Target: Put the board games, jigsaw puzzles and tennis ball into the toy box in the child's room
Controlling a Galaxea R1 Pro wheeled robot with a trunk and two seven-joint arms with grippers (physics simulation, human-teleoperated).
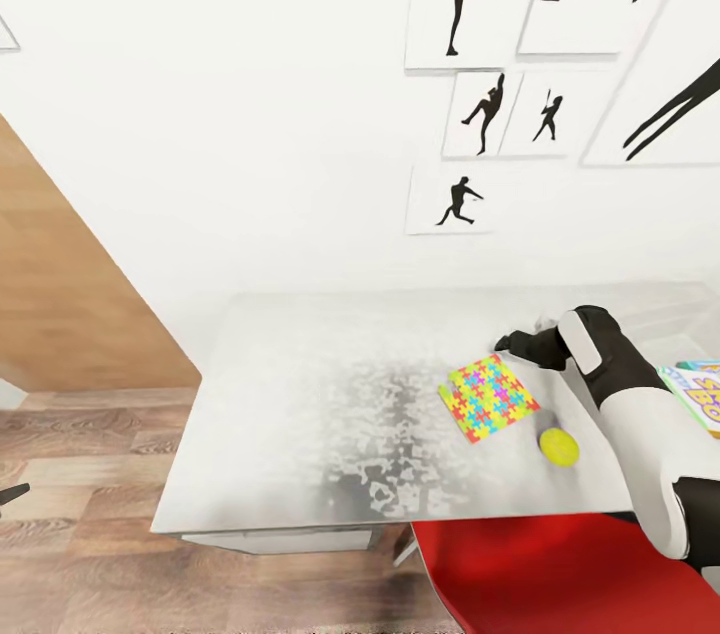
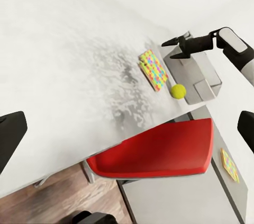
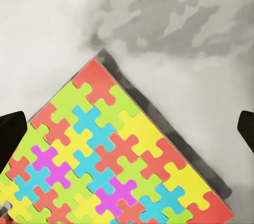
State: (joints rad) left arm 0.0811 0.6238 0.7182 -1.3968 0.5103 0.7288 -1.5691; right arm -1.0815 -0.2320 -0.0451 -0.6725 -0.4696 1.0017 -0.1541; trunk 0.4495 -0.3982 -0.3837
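Right end effector (image 1: 515,346), jaws spread and empty, hovers over the jigsaw puzzle (image 1: 488,397) on the bench (image 1: 300,414).
The tennis ball (image 1: 559,446) lies just beside the puzzle (a Skip-Bo board game (image 1: 697,392) sits further right); the grey toy box (image 2: 197,75) stands to the right, a red chair (image 2: 159,150) in front.

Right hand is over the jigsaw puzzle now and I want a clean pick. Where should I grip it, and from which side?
The jigsaw puzzle is a thin slab lying flat on the table, so there's no face to pinch. Probably best to take an edge: the corner nearest the open right hand, coming down from above with one finger slipped under. The tennis ball sits close to its opposite side; avoid that.
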